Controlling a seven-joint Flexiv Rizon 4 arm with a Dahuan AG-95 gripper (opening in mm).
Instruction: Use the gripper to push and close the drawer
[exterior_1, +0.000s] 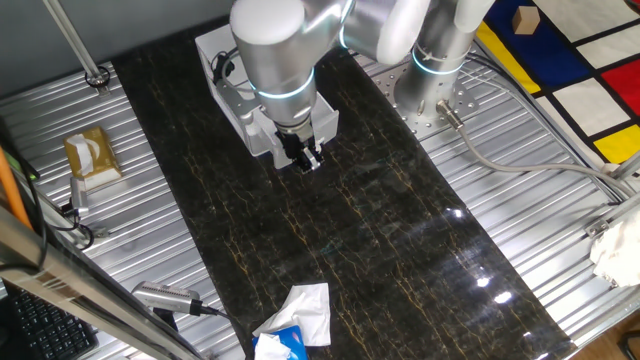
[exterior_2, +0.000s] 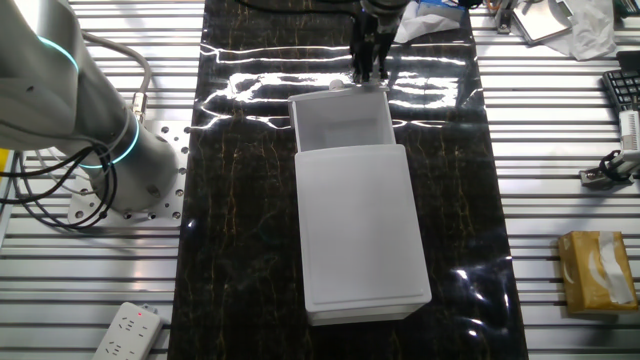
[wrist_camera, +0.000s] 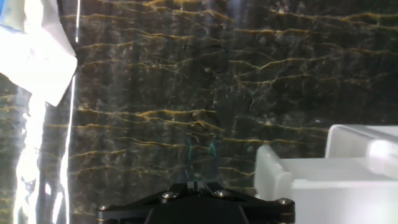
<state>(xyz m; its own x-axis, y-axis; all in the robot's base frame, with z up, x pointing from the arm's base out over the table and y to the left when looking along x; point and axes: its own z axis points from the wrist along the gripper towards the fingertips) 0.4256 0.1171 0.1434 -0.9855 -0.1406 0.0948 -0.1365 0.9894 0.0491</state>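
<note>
The white drawer (exterior_2: 340, 122) stands pulled out of the small white cabinet (exterior_2: 360, 230), with its round knob (exterior_2: 337, 87) on the front panel. In one fixed view the arm hides most of the drawer (exterior_1: 322, 118) and cabinet (exterior_1: 222, 55). My black gripper (exterior_2: 370, 72) hangs just outside the front panel, beside the knob, low over the dark mat. It also shows in one fixed view (exterior_1: 304, 158). Its fingers look pressed together and hold nothing. In the hand view only the gripper's black base (wrist_camera: 195, 186) shows, with the drawer's corner (wrist_camera: 323, 183) at lower right.
A crumpled white tissue (exterior_1: 300, 312) lies on the mat's near end and shows in the hand view (wrist_camera: 31, 56). The second arm's silver base (exterior_1: 438, 70) stands beside the cabinet. A brown tissue box (exterior_1: 92, 155) and a power strip (exterior_2: 125, 330) lie on the ribbed metal table.
</note>
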